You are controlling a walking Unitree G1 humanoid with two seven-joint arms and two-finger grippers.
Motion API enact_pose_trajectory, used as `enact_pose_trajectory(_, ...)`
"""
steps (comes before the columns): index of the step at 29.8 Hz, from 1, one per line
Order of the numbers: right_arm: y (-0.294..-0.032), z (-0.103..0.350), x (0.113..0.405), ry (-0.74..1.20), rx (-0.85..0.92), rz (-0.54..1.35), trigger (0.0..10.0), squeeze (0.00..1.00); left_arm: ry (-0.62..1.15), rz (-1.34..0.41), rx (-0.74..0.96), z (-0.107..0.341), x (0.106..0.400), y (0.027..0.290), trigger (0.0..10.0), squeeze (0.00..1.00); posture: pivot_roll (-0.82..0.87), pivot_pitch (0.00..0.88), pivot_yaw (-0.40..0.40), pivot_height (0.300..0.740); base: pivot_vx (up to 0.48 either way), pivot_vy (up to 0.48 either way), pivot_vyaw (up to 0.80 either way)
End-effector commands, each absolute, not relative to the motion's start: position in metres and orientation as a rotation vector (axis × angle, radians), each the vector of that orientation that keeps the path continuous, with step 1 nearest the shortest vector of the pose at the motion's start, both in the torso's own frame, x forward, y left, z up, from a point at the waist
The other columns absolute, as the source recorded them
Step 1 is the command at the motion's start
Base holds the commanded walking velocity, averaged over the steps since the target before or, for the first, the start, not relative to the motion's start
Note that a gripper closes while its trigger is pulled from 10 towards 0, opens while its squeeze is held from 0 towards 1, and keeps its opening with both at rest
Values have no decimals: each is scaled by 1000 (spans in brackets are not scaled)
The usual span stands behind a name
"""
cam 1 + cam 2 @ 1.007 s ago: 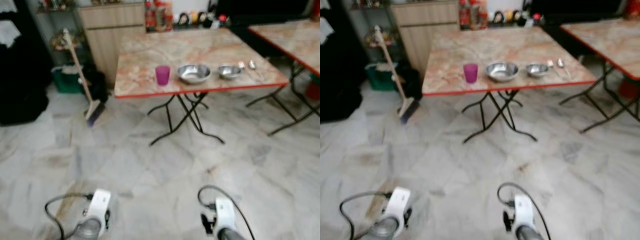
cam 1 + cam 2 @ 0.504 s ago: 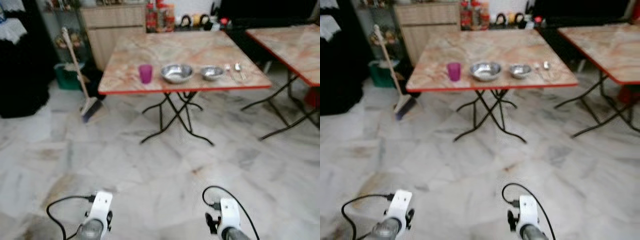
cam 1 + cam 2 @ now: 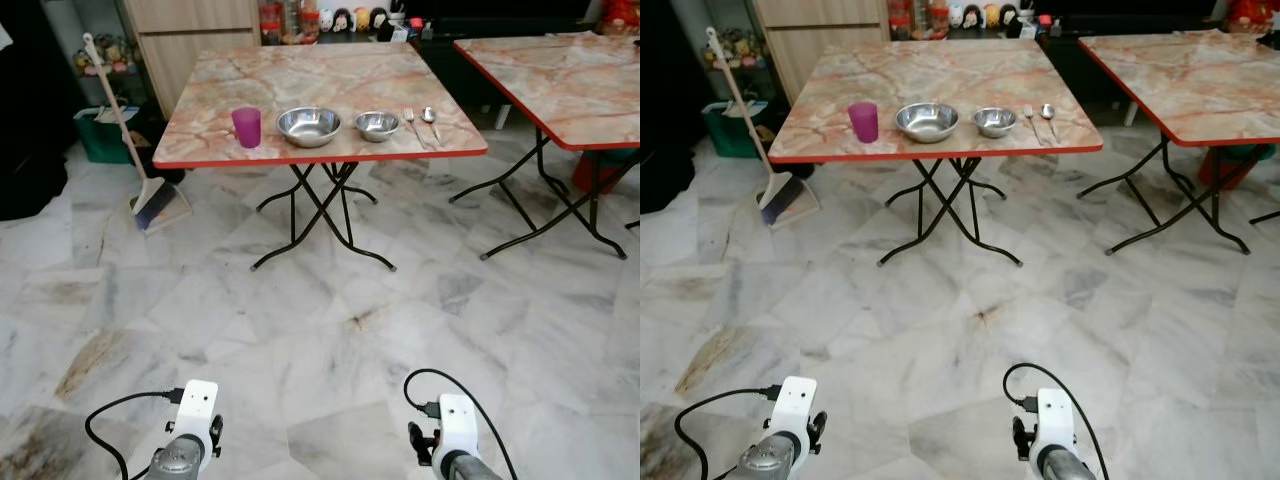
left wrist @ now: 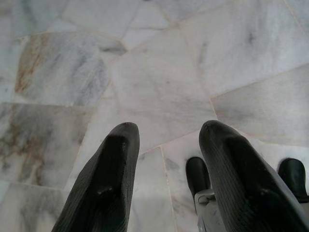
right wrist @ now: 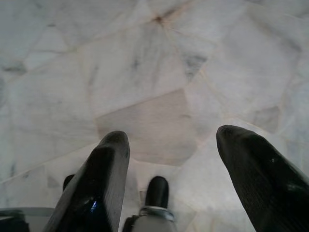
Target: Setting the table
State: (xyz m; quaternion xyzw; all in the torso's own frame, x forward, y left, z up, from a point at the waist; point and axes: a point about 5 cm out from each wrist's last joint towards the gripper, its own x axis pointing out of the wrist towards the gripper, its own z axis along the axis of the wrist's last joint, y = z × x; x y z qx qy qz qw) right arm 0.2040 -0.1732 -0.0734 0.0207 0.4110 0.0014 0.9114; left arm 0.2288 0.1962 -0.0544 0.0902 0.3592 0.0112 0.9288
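Head cam, left eye: folding table point(image 3: 330, 85) w/ marble-pattern top and red edge at 12 o'clock, well apart across pale marble floor point(image 3: 330, 330); on near edge, in a row: purple cup point(image 3: 246, 126) toward 11, large steel bowl point(image 3: 308, 125) just beside it, small steel bowl point(image 3: 376, 125) next, then fork point(image 3: 410, 122) and spoon point(image 3: 429, 116) side by side toward 1; second table point(image 3: 560, 80) at 2 o'clock; broom point(image 3: 130, 150) leaning by green bin point(image 3: 100, 130) at 10 o'clock. Both arms low at 6 o'clock, idle; left gripper point(image 4: 169, 179) parted at medium width, nothing between fingers, floor beyond; right gripper point(image 5: 171, 179) spread wide, also empty. Step in hand, as judged: approach to table, no reach yet. To do it well: walk straight at 12, square up to red edge about opposite the two bowls so whole row falls within reach of either arm; halt short of crossed black legs point(image 3: 320, 215) to avoid kicking the frame; raise arms only once stopped, grippers kept apart for first pick; steer clear of broom side. Containers: both bowls upright and, far as can be told from here, empty w/ shiny insides; cup upright, contents not visible at this range; bin contents unclear.
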Motion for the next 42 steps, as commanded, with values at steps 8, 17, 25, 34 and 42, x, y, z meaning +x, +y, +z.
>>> enact_pose_trajectory(8, -173, -72, 206, 840, 19, 19, 10000, 0, 747, 38, 176, -55, 228, 199, 10000, 0, 100, 99, -17, 740, 364, 0, 0)
enact_pose_trajectory(17, -172, -72, 207, 836, 42, 7, 10000, 0, 747, 40, 171, -55, 228, 198, 10000, 0, 99, 103, -20, 740, 364, 0, 138)
enact_pose_trajectory(25, -174, -71, 209, 831, 46, -2, 10000, 0, 747, 41, 169, -55, 228, 198, 10000, 0, 100, 100, -20, 740, 364, 0, 0)
enact_pose_trajectory(34, -173, -71, 209, 832, 46, 0, 10000, 0, 747, 39, 167, -55, 229, 197, 10000, 0, 102, 98, -21, 740, 365, 0, 0)
enact_pose_trajectory(42, -172, -70, 209, 830, 46, 0, 10000, 0, 747, 38, 169, -55, 229, 197, 10000, 0, 100, 98, -19, 740, 366, 0, 0)
